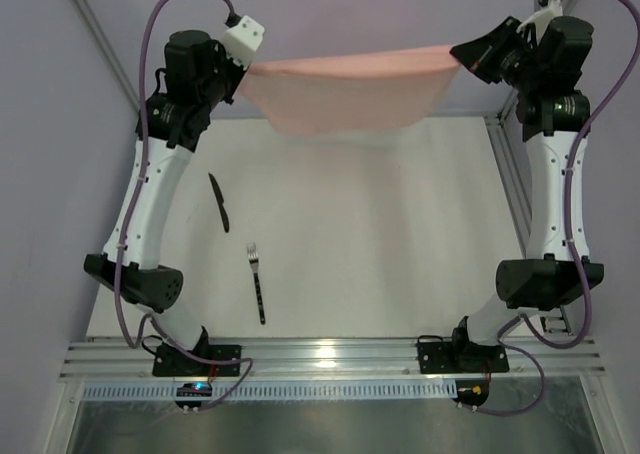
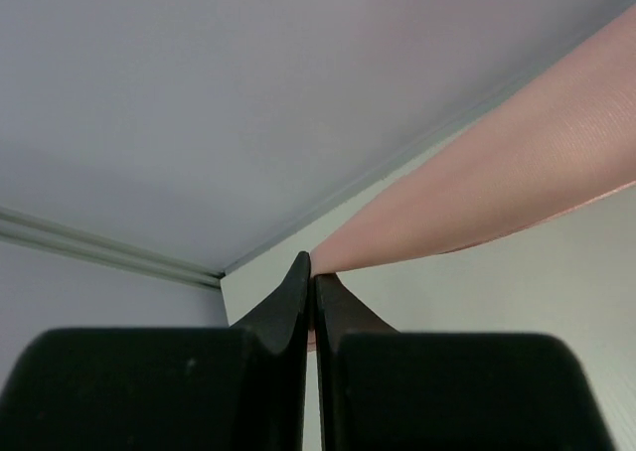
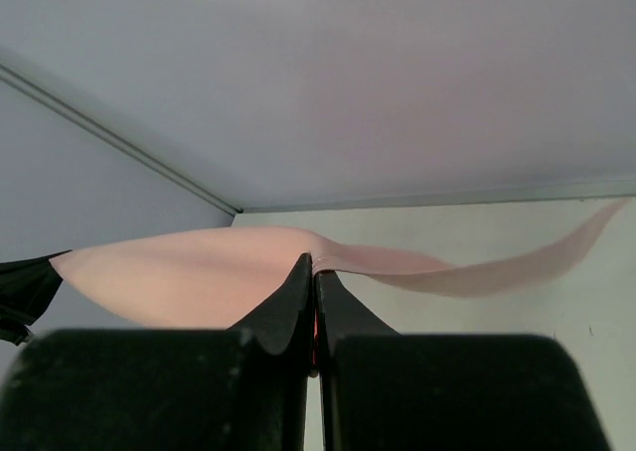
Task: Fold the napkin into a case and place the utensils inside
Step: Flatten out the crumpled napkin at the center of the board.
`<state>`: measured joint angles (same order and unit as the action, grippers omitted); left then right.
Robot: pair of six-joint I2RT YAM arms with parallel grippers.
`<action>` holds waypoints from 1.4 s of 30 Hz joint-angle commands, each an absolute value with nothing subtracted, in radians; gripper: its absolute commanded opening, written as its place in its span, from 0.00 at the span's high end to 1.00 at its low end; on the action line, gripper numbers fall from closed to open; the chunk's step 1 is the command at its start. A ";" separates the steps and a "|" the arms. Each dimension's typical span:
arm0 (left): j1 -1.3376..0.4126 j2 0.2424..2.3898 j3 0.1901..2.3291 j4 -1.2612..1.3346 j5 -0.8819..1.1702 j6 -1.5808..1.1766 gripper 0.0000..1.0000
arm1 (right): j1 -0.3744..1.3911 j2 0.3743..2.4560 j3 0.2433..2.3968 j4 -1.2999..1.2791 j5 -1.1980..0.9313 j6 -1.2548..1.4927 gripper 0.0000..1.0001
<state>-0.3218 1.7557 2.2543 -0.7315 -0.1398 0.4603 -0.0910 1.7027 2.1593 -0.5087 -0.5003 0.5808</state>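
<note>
Thin, smooth pale-pink napkin

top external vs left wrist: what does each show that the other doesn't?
Only top external: fork and knife lying apart on the table, and the right gripper shut on one corner of the napkin. Only left wrist: close-up of the left gripper shut on its corner. Both: the pink napkin held stretched in the air.

in the way: napkin hanging like a wall across the back | knife and fork lie left (not touching) | room to pass: table middle and right
</note>
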 commanded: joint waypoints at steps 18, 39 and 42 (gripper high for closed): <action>-0.379 1.408 0.929 -0.546 0.135 0.649 1.00 | -0.115 1.160 0.621 -0.247 -0.359 0.503 0.96; -0.627 1.347 0.807 -0.580 0.035 0.604 0.50 | -0.198 1.238 0.526 -0.201 -0.324 0.505 0.96; -0.701 1.325 0.802 -0.565 0.017 0.578 0.48 | -0.258 1.281 0.554 -0.195 -0.337 0.500 0.96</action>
<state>-0.6518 1.3636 0.8127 -0.5690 0.0517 0.6106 -0.2157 1.2446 0.5091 -0.2314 -0.3496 0.5205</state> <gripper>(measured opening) 0.513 0.039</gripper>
